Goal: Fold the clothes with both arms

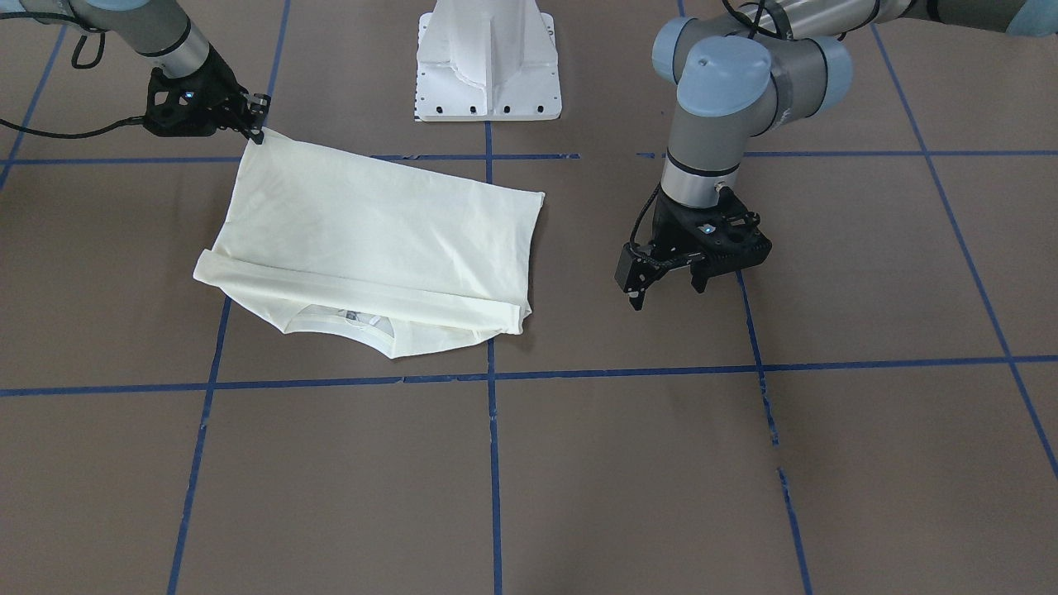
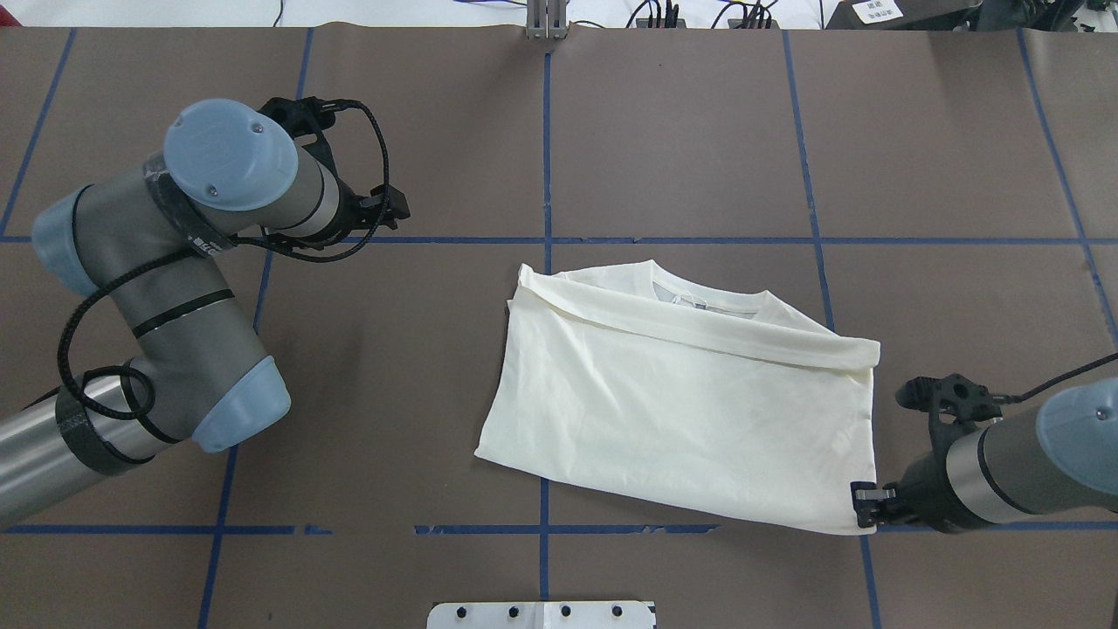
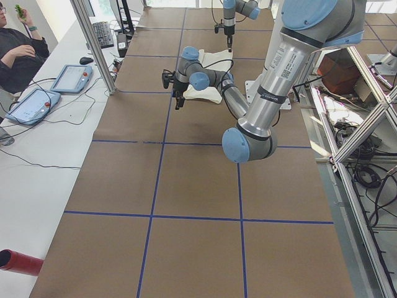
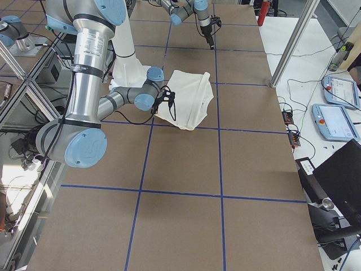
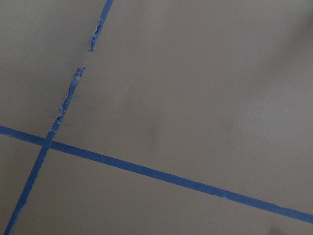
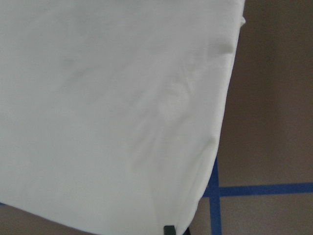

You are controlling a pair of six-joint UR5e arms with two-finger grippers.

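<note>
The cream shirt [image 2: 690, 411] lies folded on the brown table, plain side up, its collar [image 2: 699, 297] showing at the far edge beyond a folded band. My right gripper [image 1: 258, 132] is at the shirt's near corner by the robot, shut on that corner, which is raised slightly off the table. In the right wrist view the shirt [image 6: 112, 98] fills most of the frame, with one fingertip [image 6: 168, 228] at the bottom edge. My left gripper [image 1: 666, 291] hovers open over bare table, well away from the shirt's other side, with nothing between its fingers. The left wrist view holds only table and tape.
Blue tape lines [image 1: 492, 376] grid the brown table. The white pedestal base [image 1: 488, 66] stands at the robot's edge. A person [image 3: 18, 49] sits at a side desk with two pendants [image 3: 68, 77]. A metal post [image 3: 93, 43] rises beside the table.
</note>
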